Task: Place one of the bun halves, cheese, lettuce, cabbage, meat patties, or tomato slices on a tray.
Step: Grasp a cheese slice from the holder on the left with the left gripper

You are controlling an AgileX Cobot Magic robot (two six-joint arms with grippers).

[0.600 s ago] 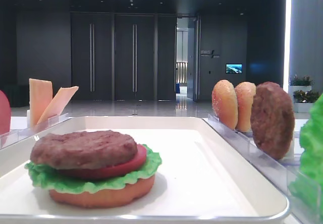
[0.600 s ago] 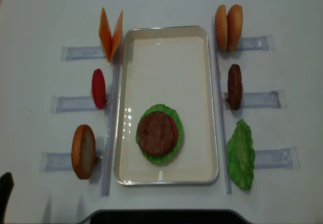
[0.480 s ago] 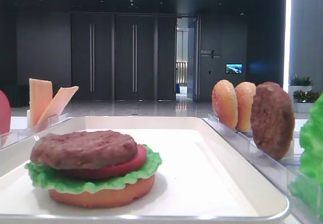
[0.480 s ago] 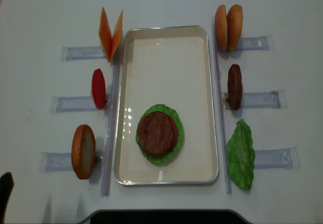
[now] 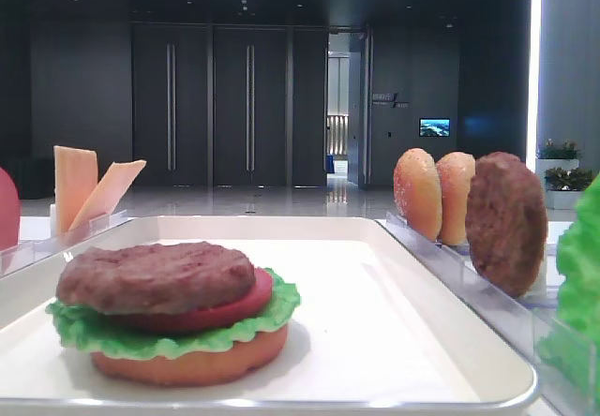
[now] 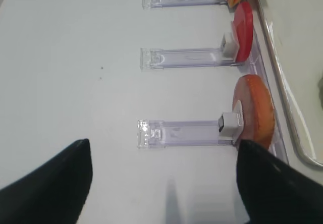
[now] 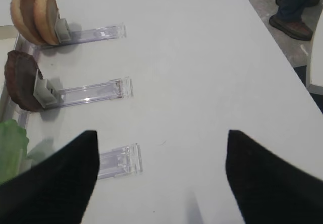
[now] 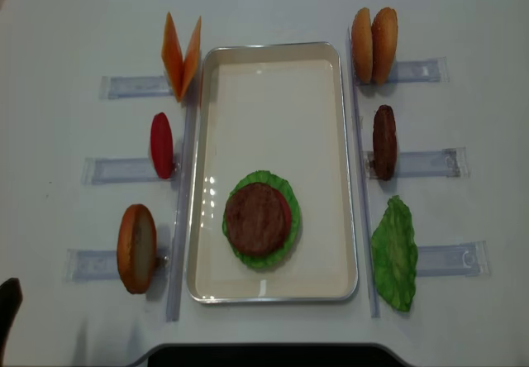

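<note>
The white tray [image 8: 273, 78] holds a stack: bun half [image 5: 187, 364], lettuce [image 5: 159, 339], tomato slice [image 5: 230, 308] and, on top, a meat patty [image 8: 254, 218]. Left of the tray, two cheese slices [image 8: 182, 53], a tomato slice [image 8: 161, 144] and a bun half [image 8: 136, 247] stand in racks. On the right stand two bun halves [image 8: 374, 43], a patty [image 8: 383, 141] and a lettuce leaf [image 8: 394, 253]. No cabbage is in view. My left gripper [image 6: 162, 141] hangs open over the table beside the left bun half [image 6: 255, 110]. My right gripper [image 7: 161, 131] is open, empty, right of the lettuce [image 7: 11, 146].
Clear plastic racks [image 8: 124, 169] lie on both sides of the tray, and long clear rails [image 8: 183, 177] run along its edges. The table's right edge [image 7: 275, 47] borders floor where a person's shoe [image 7: 290, 26] shows. A dark finger tip [image 8: 7, 313] sits at the front-left corner.
</note>
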